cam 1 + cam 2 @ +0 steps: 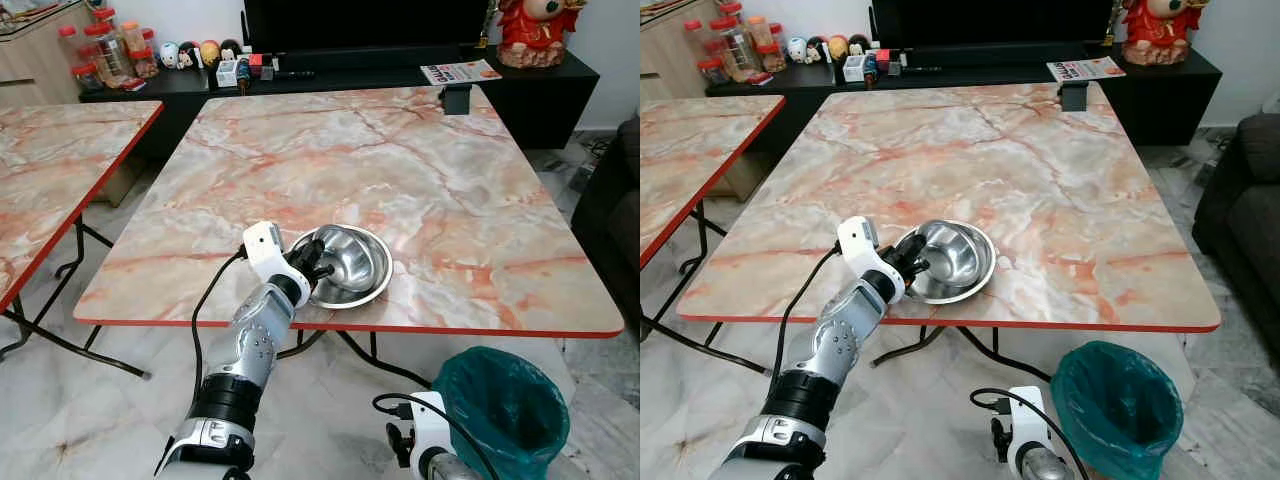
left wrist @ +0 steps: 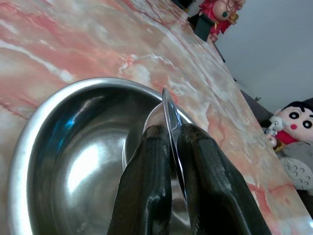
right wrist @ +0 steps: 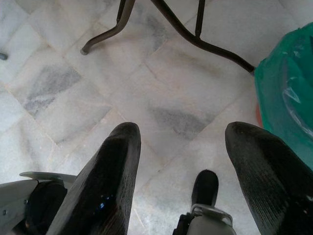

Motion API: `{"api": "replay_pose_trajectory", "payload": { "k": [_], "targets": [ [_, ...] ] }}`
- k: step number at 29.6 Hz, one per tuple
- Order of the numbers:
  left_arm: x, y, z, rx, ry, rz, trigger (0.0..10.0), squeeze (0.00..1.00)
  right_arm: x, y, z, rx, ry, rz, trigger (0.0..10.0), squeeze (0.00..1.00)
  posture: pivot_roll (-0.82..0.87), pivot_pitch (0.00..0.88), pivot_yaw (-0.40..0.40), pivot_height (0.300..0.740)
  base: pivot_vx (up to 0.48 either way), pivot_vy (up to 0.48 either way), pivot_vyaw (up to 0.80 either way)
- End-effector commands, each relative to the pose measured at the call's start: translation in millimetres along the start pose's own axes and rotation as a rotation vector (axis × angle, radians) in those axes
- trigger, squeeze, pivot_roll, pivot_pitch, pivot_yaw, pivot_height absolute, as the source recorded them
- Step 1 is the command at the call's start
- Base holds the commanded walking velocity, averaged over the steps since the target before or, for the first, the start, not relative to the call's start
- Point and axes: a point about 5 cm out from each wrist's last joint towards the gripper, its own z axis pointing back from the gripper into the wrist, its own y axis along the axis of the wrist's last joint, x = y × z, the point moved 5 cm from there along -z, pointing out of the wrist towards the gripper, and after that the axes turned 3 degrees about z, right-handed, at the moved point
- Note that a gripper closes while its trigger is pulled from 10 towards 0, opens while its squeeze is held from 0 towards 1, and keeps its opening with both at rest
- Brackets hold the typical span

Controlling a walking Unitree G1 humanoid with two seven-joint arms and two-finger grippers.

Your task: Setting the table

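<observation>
left gripper (image 1: 318, 262): pinching the rim of steel bowl (image 1: 350, 262) | bowl: near front edge of marble table (image 1: 420, 160), perhaps slightly tilted | right gripper (image 3: 183, 161): hanging idle, fingers spread

Table (image 1: 420, 180): centre of the scene, a second table (image 1: 60, 160) to its left.
Bowl (image 1: 345, 265): on the table, near the front edge.
Left gripper (image 2: 171, 147): at the bowl's near-left rim, fingers pinching the rim.
Bin (image 1: 505, 410): on the floor, in front of the table, toward the right.
Right gripper (image 3: 183, 166): low over the floor, just left of the bin.
Sideboard (image 1: 540, 85): behind the table.
Jars (image 1: 105, 50): on the sideboard's left end.
</observation>
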Motion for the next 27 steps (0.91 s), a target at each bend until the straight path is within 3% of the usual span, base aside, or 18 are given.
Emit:
{"api": "replay_pose_trajectory", "payload": {
  "k": [1, 2, 3, 4, 5, 6, 7, 8, 10, 11, 15, 20, 27],
  "targets": [
    [33.1, 3, -7.5, 0.011, -0.084, 0.006, 10.0, 0.00, -1.2, -1, 0.1, -0.004, 0.000, -0.011, 10.0, 0.00, -0.02, 0.029, 0.085, 0.740, 0.000, 0.000, 0.00],
    [32.9, 3, -7.2, 0.011, -0.084, -0.006, 10.0, 0.00, -1.2, -1, 0.1, -0.004, 0.000, -0.011, 10.0, 0.00, -0.02, 0.029, 0.085, 0.740, 0.000, 0.000, 0.00],
    [32.3, 4, -6.3, 0.010, -0.084, -0.023, 10.0, 0.09, -1.5, -1, 0.0, -0.004, 0.001, -0.009, 10.0, 0.00, -0.01, 0.027, 0.084, 0.740, 0.000, 0.000, 0.00],
    [31.6, 5, -5.7, 0.014, -0.082, -0.032, 10.0, 0.66, -1.8, -1, 0.0, -0.004, 0.002, -0.009, 10.0, 0.00, -0.01, 0.027, 0.084, 0.740, 0.000, 0.000, 0.00],
    [30.4, 7, -5.1, 0.017, -0.077, -0.038, 10.0, 0.85, -2.0, -1, -0.1, -0.004, 0.003, -0.008, 10.0, 0.00, -0.01, 0.027, 0.083, 0.740, 0.000, 0.000, 0.00],
    [27.0, 10, -4.1, 0.021, -0.062, -0.055, 10.0, 0.90, -2.1, -1, -0.1, -0.004, 0.003, -0.007, 10.0, 0.00, -0.01, 0.026, 0.083, 0.740, 0.000, 0.000, 0.00],
    [25.8, 10, -3.8, 0.022, -0.056, -0.061, 10.0, 0.90, -2.2, -1, -0.2, -0.004, 0.004, -0.007, 10.0, 0.00, -0.01, 0.026, 0.083, 0.740, 0.000, 0.000, 0.00],
    [24.2, 12, -3.3, 0.024, -0.049, -0.070, 10.0, 0.07, -2.2, -1, -0.2, -0.003, 0.004, -0.007, 10.0, 0.00, -0.01, 0.026, 0.083, 0.740, 0.000, 0.000, 0.00],
    [22.0, 14, -2.4, 0.029, -0.041, -0.078, 10.0, 0.07, -2.2, -1, -0.2, -0.003, 0.004, -0.007, 10.0, 0.00, -0.01, 0.026, 0.083, 0.740, 0.000, 0.000, 0.00],
    [19.3, 19, -0.9, 0.039, -0.032, -0.087, 10.0, 0.00, -2.1, -1, -0.2, -0.003, 0.004, -0.007, 10.0, 0.00, -0.01, 0.024, 0.084, 0.740, 0.000, 0.000, 0.00],
    [15.5, 27, 2.1, 0.054, -0.024, -0.115, 10.0, 0.00, -2.0, 0, -0.3, -0.002, 0.004, -0.006, 10.0, 0.00, -0.01, 0.023, 0.080, 0.740, 0.000, 0.000, 0.00],
    [10.1, 40, 5.0, 0.078, 0.000, -0.240, 10.0, 0.00, -1.5, 1, -0.5, -0.001, 0.005, -0.002, 10.0, 0.00, 0.00, 0.022, 0.076, 0.740, 0.000, 0.000, 0.00],
    [14.6, 50, 6.4, 0.108, -0.016, -0.263, 10.0, 0.00, -1.0, 1, -0.5, -0.002, 0.005, 0.002, 10.0, 0.00, 0.00, 0.020, 0.073, 0.740, 0.000, 0.000, 0.00]
  ]
}}
